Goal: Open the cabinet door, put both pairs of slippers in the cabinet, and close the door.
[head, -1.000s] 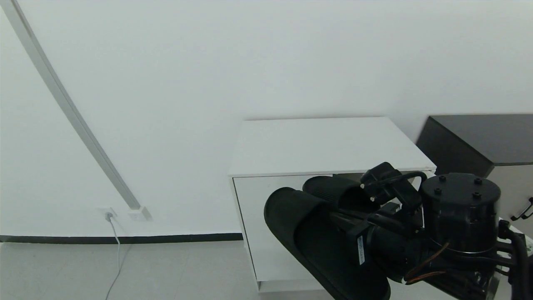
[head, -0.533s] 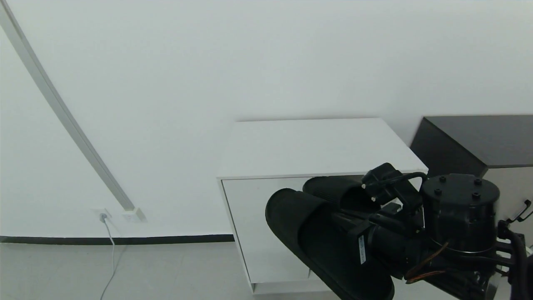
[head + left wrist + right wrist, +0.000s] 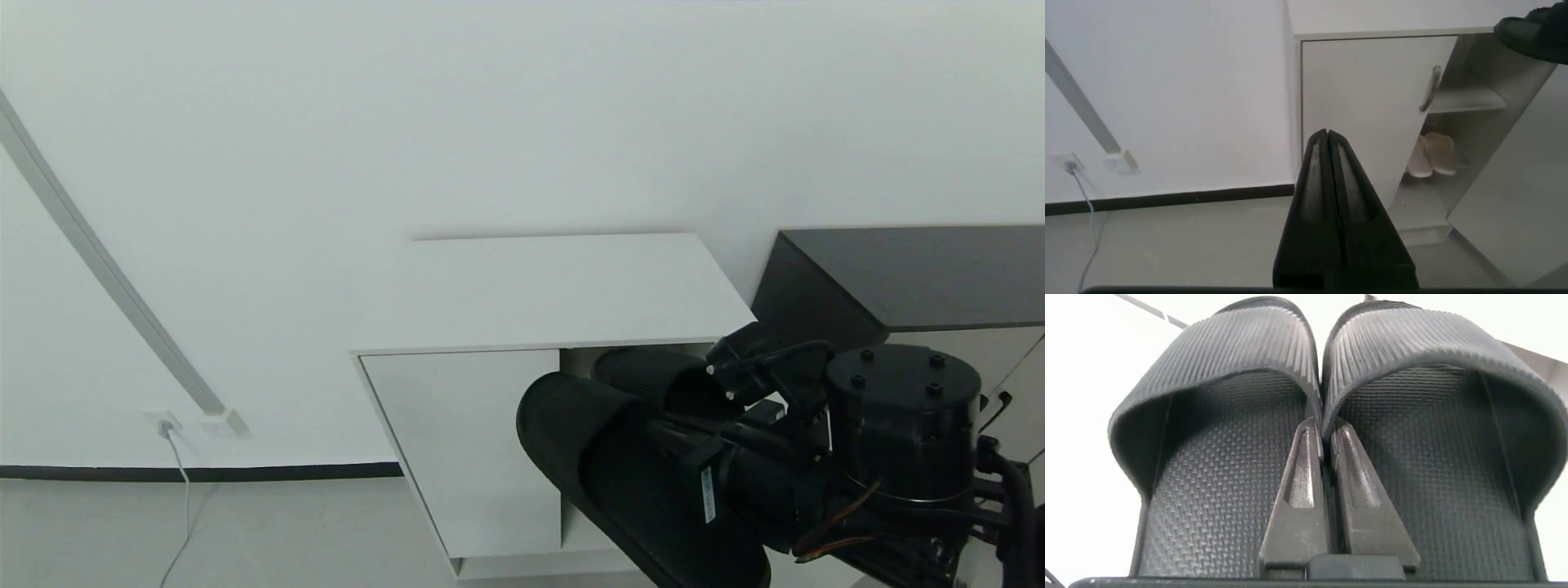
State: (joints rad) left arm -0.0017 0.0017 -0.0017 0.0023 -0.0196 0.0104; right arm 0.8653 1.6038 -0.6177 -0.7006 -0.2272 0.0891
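Black slippers [image 3: 620,457] are in hand. My right claw [image 3: 1324,429] is pinched on the two inner strap walls where they meet, so the pair hangs side by side with the toes pointing away from me. In the head view the pair sits at about five o'clock. The cabinet [image 3: 555,286] is just beyond, at eleven o'clock from the toes. Its closed door [image 3: 457,441] is on the nine o'clock side and the dark gap of the open half is right behind the slippers. My left claw [image 3: 1327,139] is pressed together with nothing in it, aimed at the left part of the door. Past it I can see a shelf [image 3: 1470,100] and a pale pair [image 3: 1431,155] already lying on the level below. So I judge one pair is stowed and this is the carry-in of the second. Next I need to line the toes up with the open half, slide the pair in clear of the shelf edge and the pale pair, let go, back out straight, then swing the door shut.
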